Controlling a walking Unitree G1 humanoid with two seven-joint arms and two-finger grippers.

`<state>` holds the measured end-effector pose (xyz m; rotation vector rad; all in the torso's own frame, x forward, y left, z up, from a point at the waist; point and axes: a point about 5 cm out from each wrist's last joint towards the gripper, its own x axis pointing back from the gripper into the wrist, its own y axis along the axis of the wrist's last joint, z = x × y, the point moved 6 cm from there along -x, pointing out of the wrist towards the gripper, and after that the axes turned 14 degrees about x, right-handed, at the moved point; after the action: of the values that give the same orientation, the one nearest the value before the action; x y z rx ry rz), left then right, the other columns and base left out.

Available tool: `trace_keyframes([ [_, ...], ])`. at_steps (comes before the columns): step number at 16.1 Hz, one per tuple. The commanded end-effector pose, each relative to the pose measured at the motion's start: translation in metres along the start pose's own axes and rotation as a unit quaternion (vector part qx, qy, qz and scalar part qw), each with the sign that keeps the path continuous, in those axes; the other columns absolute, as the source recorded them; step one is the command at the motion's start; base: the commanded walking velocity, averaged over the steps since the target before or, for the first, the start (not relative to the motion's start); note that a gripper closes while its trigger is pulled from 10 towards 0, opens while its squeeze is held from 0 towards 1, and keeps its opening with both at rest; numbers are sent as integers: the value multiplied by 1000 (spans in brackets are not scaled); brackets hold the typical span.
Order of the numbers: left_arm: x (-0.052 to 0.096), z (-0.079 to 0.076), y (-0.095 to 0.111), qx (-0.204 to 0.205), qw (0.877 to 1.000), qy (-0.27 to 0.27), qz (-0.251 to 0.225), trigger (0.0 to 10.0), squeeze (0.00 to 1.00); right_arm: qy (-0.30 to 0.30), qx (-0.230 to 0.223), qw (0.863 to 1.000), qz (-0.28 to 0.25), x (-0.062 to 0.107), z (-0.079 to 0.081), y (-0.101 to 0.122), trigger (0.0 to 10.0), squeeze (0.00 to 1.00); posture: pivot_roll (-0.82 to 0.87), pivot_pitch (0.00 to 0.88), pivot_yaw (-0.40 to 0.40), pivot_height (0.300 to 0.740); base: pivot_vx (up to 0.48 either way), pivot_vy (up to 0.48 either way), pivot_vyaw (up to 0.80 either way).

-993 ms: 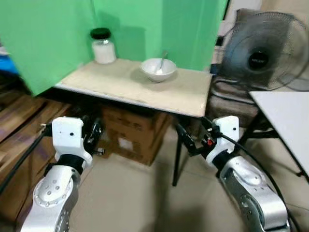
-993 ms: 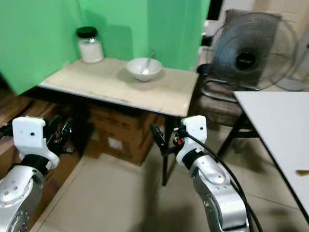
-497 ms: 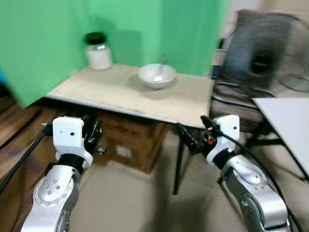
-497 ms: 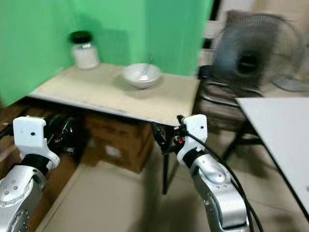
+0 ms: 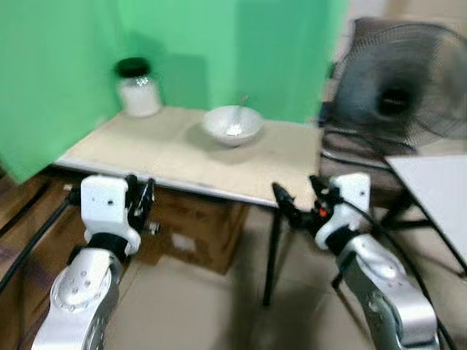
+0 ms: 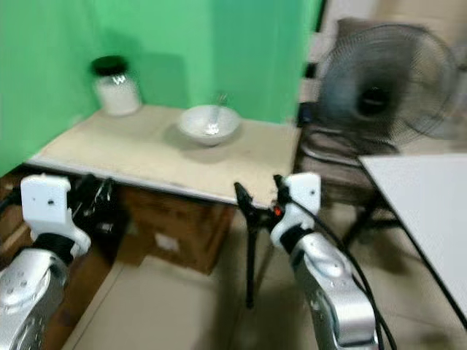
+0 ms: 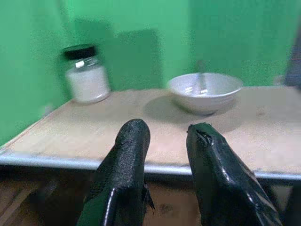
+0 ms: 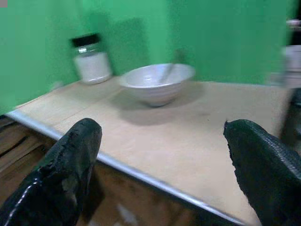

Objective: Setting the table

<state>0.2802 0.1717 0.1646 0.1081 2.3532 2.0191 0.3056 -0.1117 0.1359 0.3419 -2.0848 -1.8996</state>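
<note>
A beige table stands against a green backdrop, and on it, toward the back, sits a white bowl with a spoon leaning inside it. At the table's far left corner, well apart from the bowl, stands a glass jar with a black lid, filled with something white. Both silver arms are bent at the elbow and held up in front of the body, higher than the table's near edge, with their wrists pointed toward the tabletop. The left gripper hangs just short of the front edge on the robot's left side, its two black fingers drawn near each other with only a narrow gap between them, and nothing is pinched there. The right gripper is raised near the table's front right corner, its fingers spread wide and empty; in its wrist view the bowl lies between them further off across the tabletop. Under the table sit cardboard boxes. To the right stands a large dark fan, and the corner of a white table juts in at the right side. The floor is pale tile.
</note>
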Motion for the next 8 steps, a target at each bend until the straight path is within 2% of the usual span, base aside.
trace_keyframes([
  [1,0,-7,-2,1,1000,-13,5,10000,0,-8,-3,1000,2,1,-5,1,10000,0,-57,11,51,740,319,0,0],
  [8,-1,-7,-2,0,1000,-14,5,10000,0,-2,0,1000,-3,-3,-3,3,10000,0,-53,5,47,740,321,0,0],
])
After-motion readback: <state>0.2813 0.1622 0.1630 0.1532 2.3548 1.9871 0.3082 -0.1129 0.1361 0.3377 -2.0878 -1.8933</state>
